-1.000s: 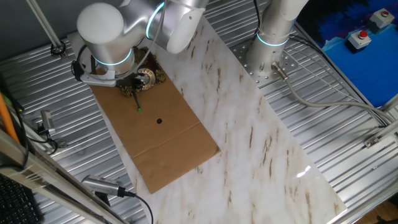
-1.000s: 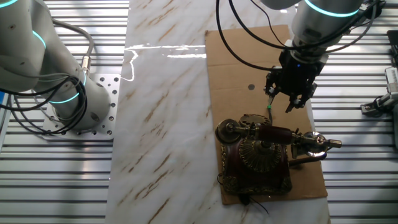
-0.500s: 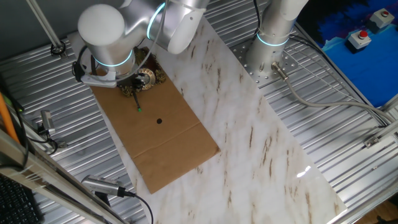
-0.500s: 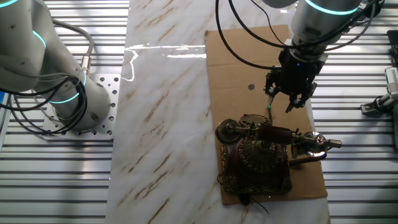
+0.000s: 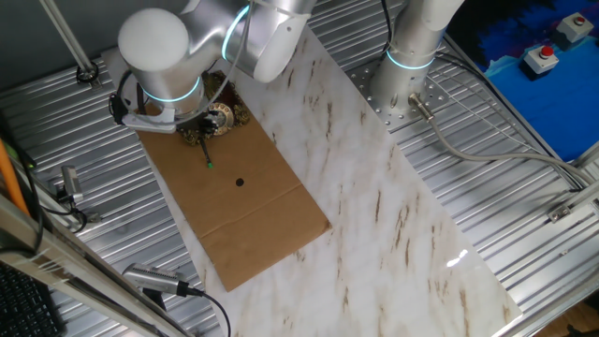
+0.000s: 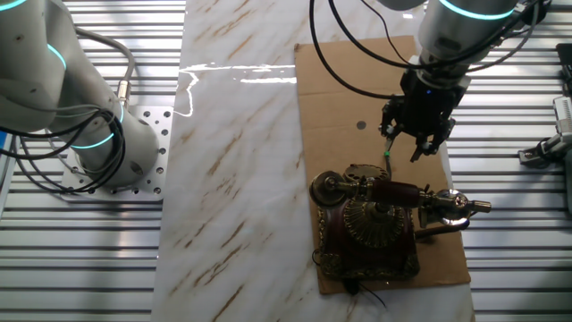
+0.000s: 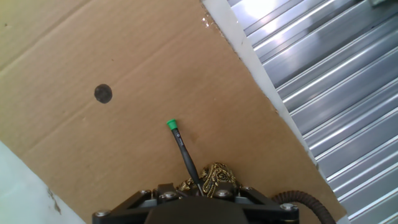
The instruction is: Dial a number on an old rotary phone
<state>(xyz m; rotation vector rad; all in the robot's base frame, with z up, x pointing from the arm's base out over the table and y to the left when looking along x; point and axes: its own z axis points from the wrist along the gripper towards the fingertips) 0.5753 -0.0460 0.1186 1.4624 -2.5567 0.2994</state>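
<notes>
One fixed view shows me the phone [image 5: 225, 117] half hidden under my arm, the other shows my gripper [image 6: 413, 143] above cardboard [image 6: 349, 80] beside it, and my hand view shows fingers clamping the stick [image 7: 185, 152].

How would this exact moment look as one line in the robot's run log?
gripper: shut on stick | stick tip: green, above cardboard, short of phone | dial: untouched | handset: on cradle
</notes>
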